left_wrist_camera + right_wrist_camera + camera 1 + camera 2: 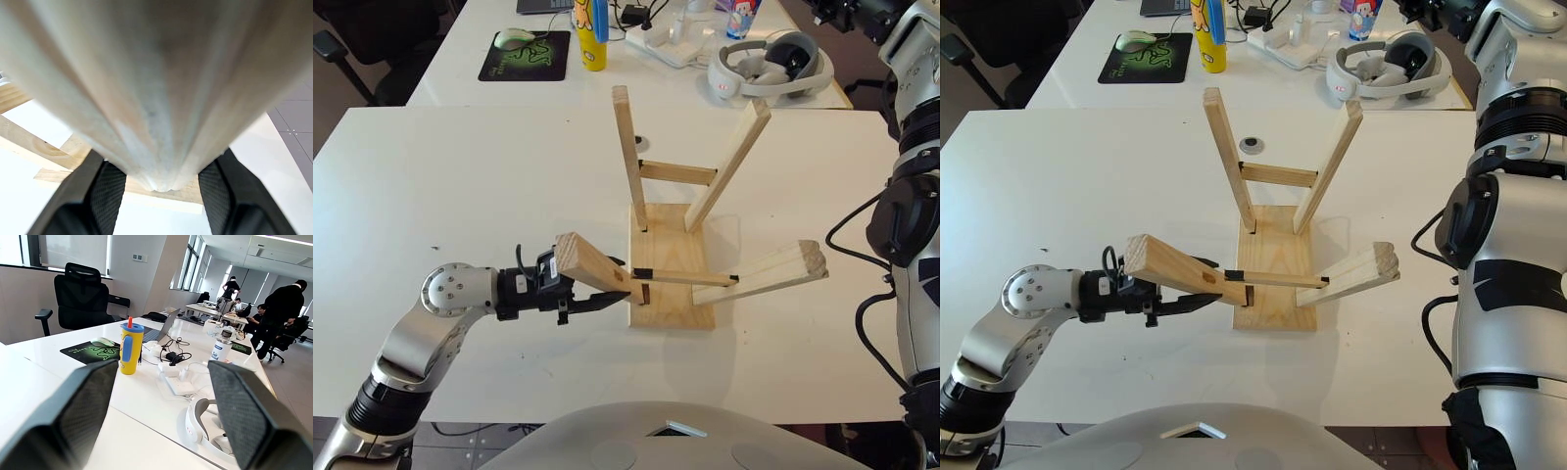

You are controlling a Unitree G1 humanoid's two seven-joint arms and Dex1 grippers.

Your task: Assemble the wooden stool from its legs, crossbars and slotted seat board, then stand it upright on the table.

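Left pincer (607, 299): clamped on the near left leg (587, 262), held tilted.
Leg's lower end: at the seat board (675, 305), flat on the table (460, 196).
Near crossbar (685, 278): fixed to the leaning right leg (773, 271), not yet in my leg.
Far legs (628, 157): upright.
Right pincer (163, 382): wide, holding nothing.

The right hand (164, 369) holds its two dark fingers (68, 411) wide apart. Beyond them the desk (144, 394) carries a yellow bottle (130, 350), a mouse pad (83, 351) and a white VR headset.
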